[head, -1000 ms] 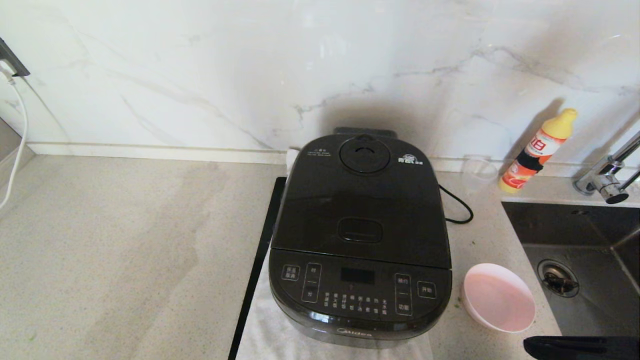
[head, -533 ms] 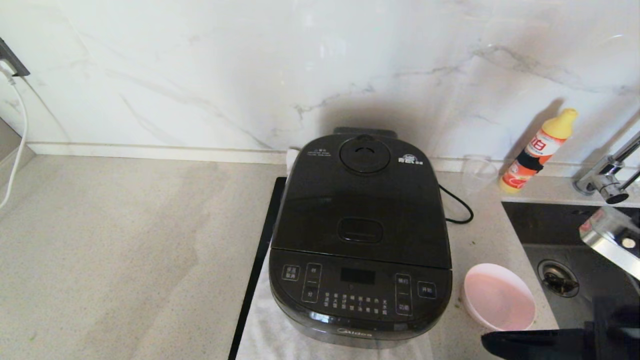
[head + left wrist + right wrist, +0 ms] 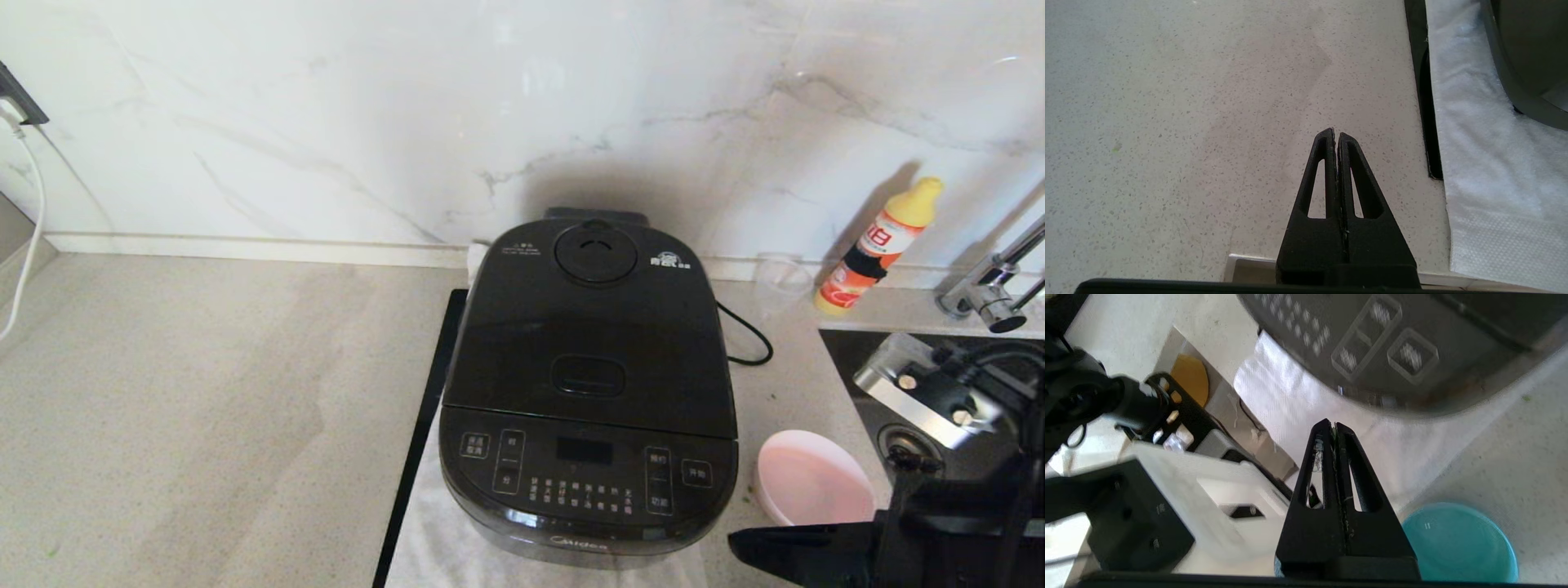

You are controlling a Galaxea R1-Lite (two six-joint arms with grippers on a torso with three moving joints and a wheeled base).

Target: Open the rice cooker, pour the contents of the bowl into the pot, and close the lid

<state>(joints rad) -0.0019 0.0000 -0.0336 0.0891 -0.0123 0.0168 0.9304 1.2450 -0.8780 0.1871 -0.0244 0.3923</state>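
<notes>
The black rice cooker stands on a white cloth with its lid closed, so the pot is hidden. A pale pink bowl sits on the counter just right of the cooker's front. My right gripper lies low at the counter's front edge, shut and empty, pointing left, its tip in front of the bowl and near the cooker's front right corner. In the right wrist view the shut gripper points past the bowl towards the cooker's panel. My left gripper hangs shut over bare counter, left of the cooker.
A sink with a tap lies right of the bowl. An orange bottle and a clear cup stand by the back wall. The cooker's cord loops out at its right side. The white cloth reaches the front edge.
My right arm has swung in from the lower right. Its shut gripper has moved left along the front edge, passing in front of the bowl. Cooker and bowl have not moved.
</notes>
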